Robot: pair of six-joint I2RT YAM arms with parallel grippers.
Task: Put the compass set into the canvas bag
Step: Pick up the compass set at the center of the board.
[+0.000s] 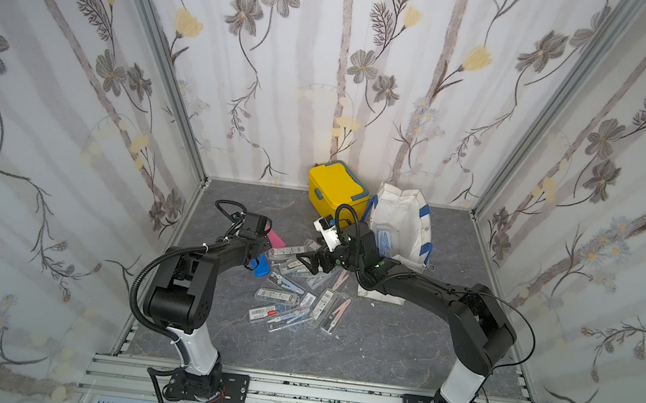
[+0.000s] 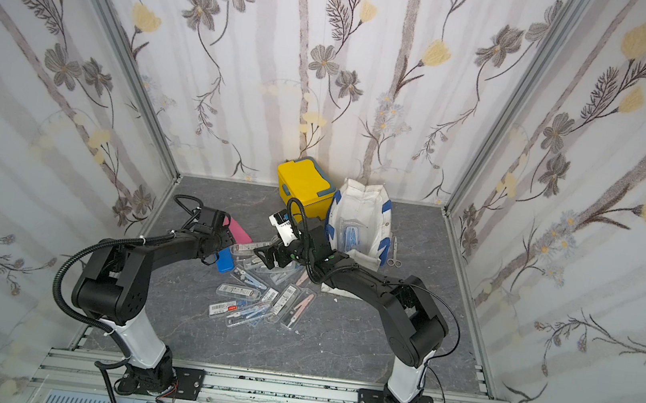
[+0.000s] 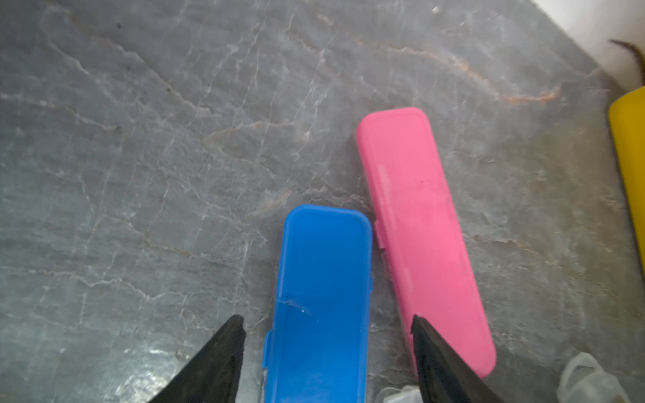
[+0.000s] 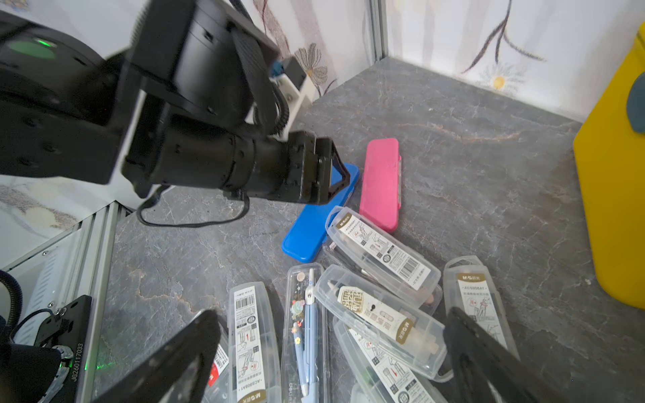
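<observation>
Several clear plastic compass set cases (image 1: 297, 291) lie in a heap mid-table, with a blue case (image 3: 324, 296) and a pink case (image 3: 415, 226) side by side at its left edge. My left gripper (image 3: 326, 319) is open and straddles the blue case, with a gap at each finger. My right gripper (image 4: 331, 314) hangs wide open well above the clear cases (image 4: 380, 251), holding nothing. The off-white canvas bag (image 1: 407, 217) with blue straps stands open at the back right, a clear case (image 1: 386, 237) lying inside it.
A yellow lidded box (image 1: 335, 189) stands against the back wall, touching the bag's left side. Small scissors (image 2: 394, 255) lie right of the bag. The two wrists are close together over the heap. Walls enclose three sides.
</observation>
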